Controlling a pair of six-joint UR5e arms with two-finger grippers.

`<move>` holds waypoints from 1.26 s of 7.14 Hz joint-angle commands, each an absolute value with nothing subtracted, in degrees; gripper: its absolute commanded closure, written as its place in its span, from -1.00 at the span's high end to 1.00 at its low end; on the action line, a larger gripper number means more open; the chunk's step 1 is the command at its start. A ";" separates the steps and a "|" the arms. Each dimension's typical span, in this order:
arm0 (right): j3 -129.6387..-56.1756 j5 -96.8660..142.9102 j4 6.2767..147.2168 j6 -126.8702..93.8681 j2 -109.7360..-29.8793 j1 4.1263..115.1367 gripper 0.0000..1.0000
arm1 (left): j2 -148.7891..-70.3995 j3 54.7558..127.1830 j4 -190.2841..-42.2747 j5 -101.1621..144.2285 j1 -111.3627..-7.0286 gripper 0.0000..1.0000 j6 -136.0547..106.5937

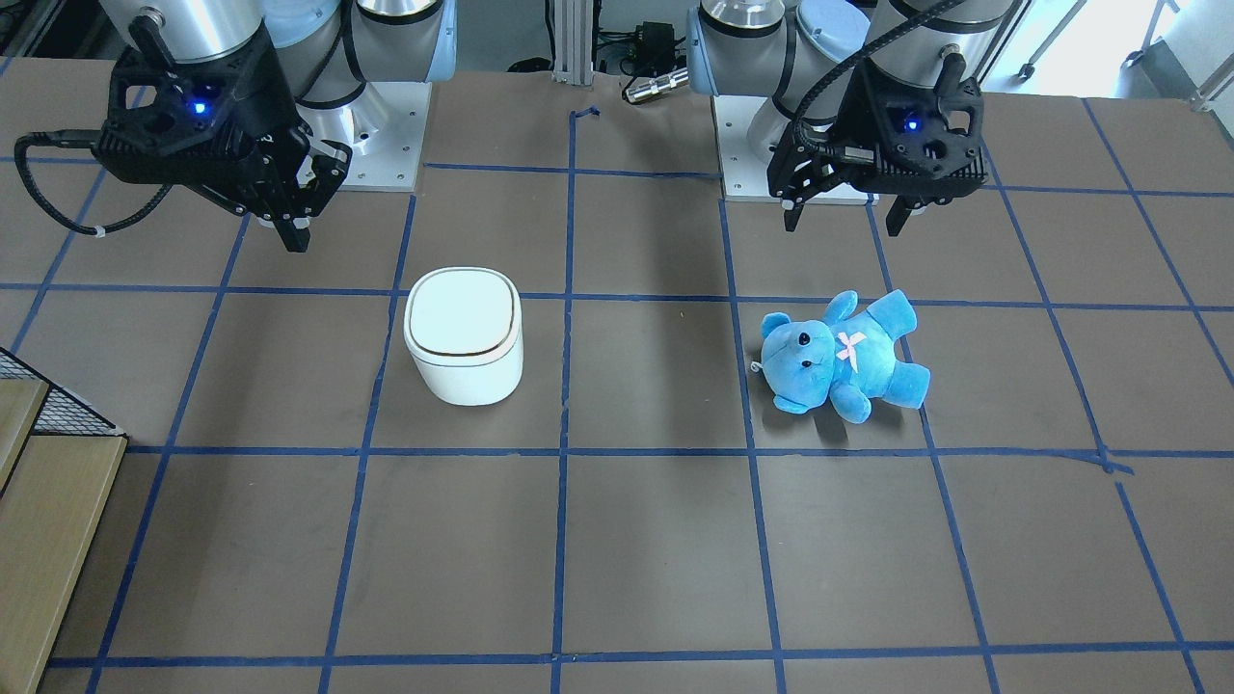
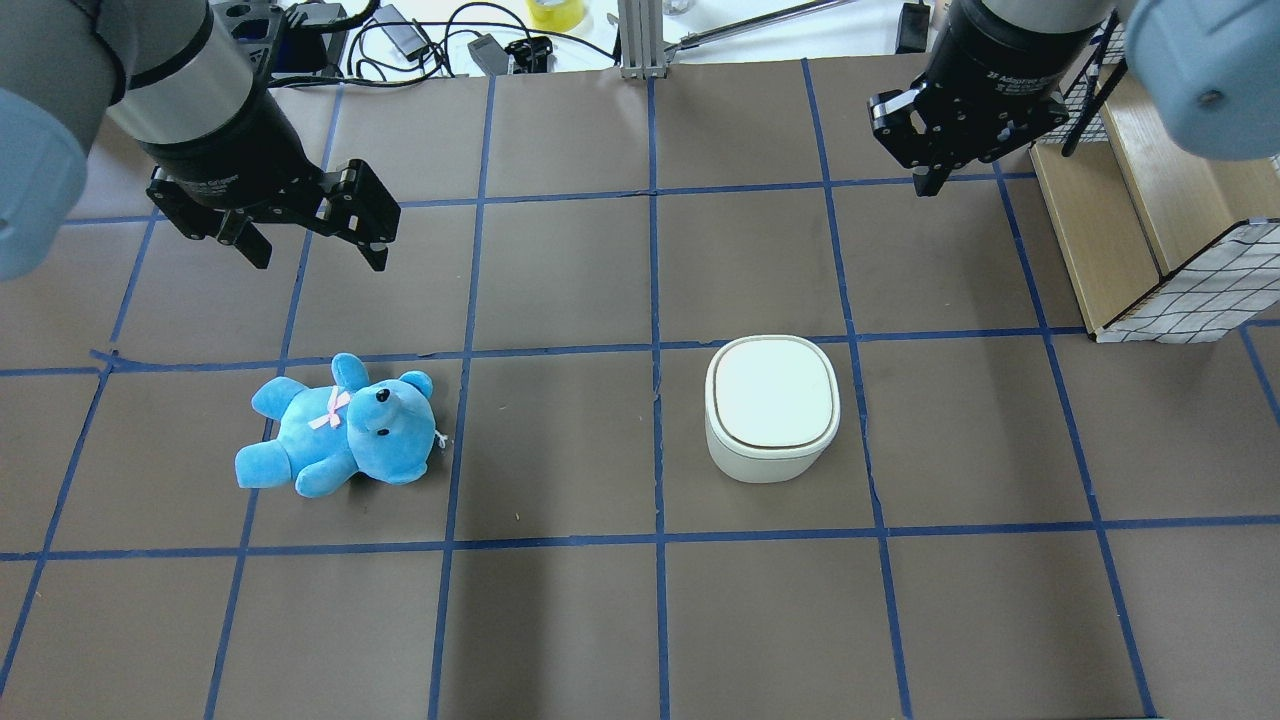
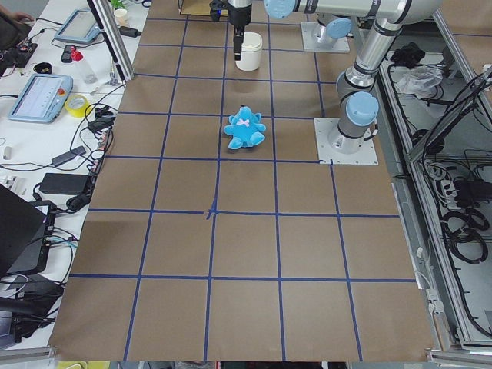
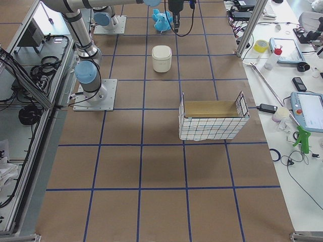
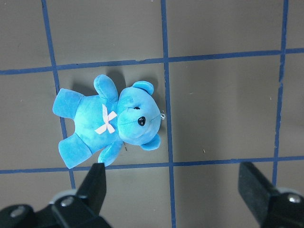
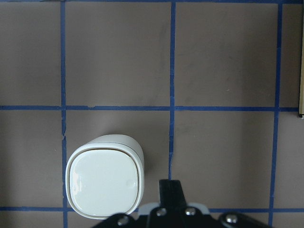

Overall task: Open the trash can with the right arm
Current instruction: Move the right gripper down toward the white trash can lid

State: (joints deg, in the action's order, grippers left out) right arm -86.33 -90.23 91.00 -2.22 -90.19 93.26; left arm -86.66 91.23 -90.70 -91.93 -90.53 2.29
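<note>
The white trash can (image 2: 772, 405) stands upright on the brown table with its flat lid on top; it also shows in the front view (image 1: 463, 333) and the right wrist view (image 6: 104, 183). My right gripper (image 2: 922, 184) hangs in the air beyond the can and to its right, apart from it, fingers shut together and empty; it also shows in the front view (image 1: 294, 234) and the right wrist view (image 6: 169, 187). My left gripper (image 2: 318, 258) is open and empty above the table, beyond a blue teddy bear (image 2: 340, 430).
The bear (image 5: 109, 121) lies on its back on the left half of the table. A wire-sided wooden crate (image 2: 1180, 290) stands at the right edge. Blue tape lines grid the table. Cables and tools lie past the far edge.
</note>
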 commanded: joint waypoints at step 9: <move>-105.71 -90.18 106.15 -10.55 -86.40 102.04 -1.00 | -86.66 91.23 -90.70 -91.93 -90.53 1.00 2.29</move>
